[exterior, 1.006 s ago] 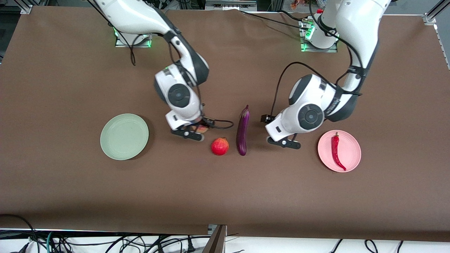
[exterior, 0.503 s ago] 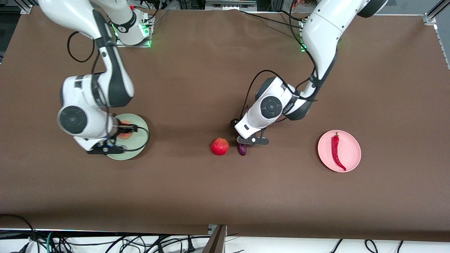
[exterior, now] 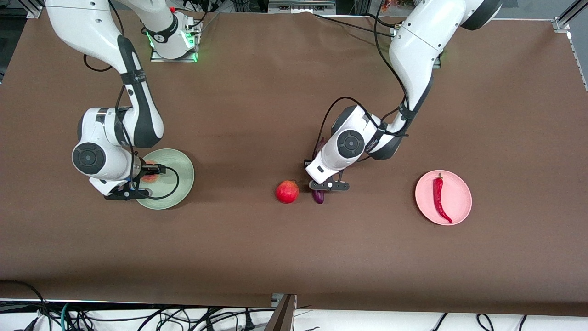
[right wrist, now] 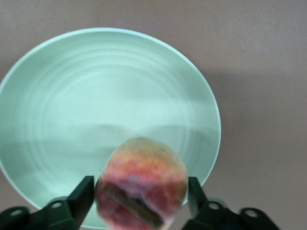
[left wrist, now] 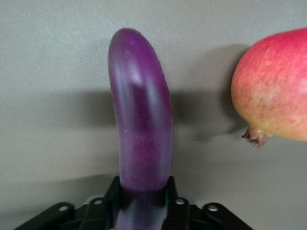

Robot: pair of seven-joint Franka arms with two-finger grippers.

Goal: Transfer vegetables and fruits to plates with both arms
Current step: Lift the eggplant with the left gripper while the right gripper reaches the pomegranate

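My left gripper (exterior: 327, 185) is down on the purple eggplant (exterior: 318, 196), which lies on the table beside the red pomegranate (exterior: 287, 191). In the left wrist view its fingers (left wrist: 111, 191) press both sides of the eggplant (left wrist: 141, 120), with the pomegranate (left wrist: 273, 91) close by. My right gripper (exterior: 144, 180) is over the pale green plate (exterior: 172, 184). In the right wrist view the peach (right wrist: 141, 182) sits between its spread fingers (right wrist: 86, 191) just above the plate (right wrist: 96, 96), with the fingers touching it on both sides. The red chili (exterior: 438, 197) lies on the pink plate (exterior: 459, 197).
The brown table top (exterior: 294, 257) runs wide toward the front camera. Cables hang along its front edge (exterior: 138, 317). The arm bases (exterior: 174, 41) stand at the back edge.
My right arm carried the peach from beside the pomegranate to over the green plate, and still has it between its fingers. My left arm moved from beside the pink plate onto the eggplant and closed on it.
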